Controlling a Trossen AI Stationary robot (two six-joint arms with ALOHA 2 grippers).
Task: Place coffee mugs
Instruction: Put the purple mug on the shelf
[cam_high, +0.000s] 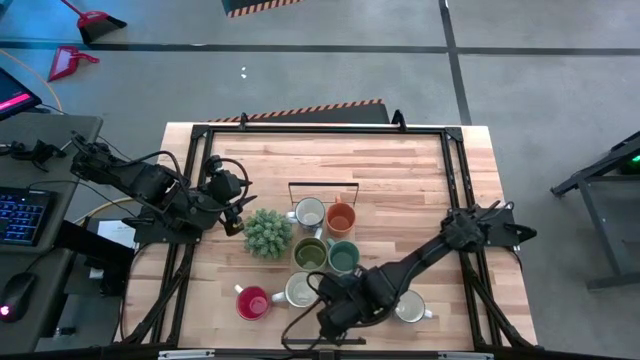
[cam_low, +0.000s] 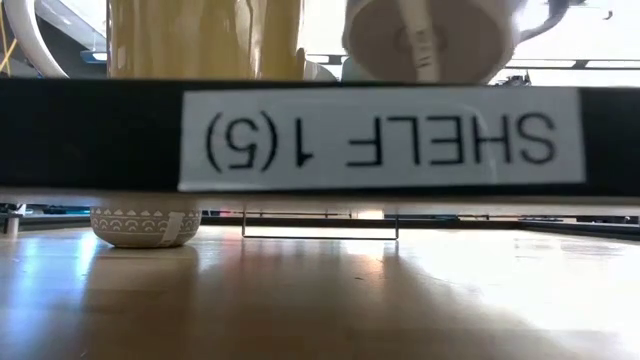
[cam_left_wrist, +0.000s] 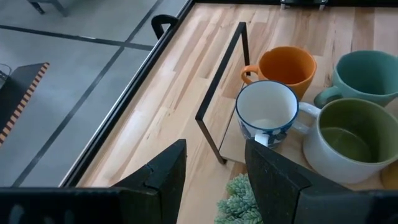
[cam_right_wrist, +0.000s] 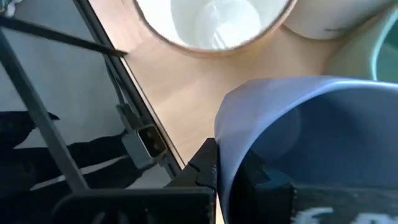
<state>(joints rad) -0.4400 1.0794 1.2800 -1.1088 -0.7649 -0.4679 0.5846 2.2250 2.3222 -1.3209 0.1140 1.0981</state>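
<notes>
High view: seven coffee mugs (cam_high: 310, 212) visible — right jaws clamp a blue-grey mug (cam_right_wrist: 311, 137), left jaws open.

Right end effector (cam_high: 335, 318) closed; left end effector (cam_high: 238, 205) parted.

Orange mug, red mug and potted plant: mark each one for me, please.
orange mug (cam_high: 342, 217), high view, on its inside.
red mug (cam_high: 252, 302), high view, on its open top.
potted plant (cam_high: 267, 232), high view, on the middle of its spiky green crown.
</notes>
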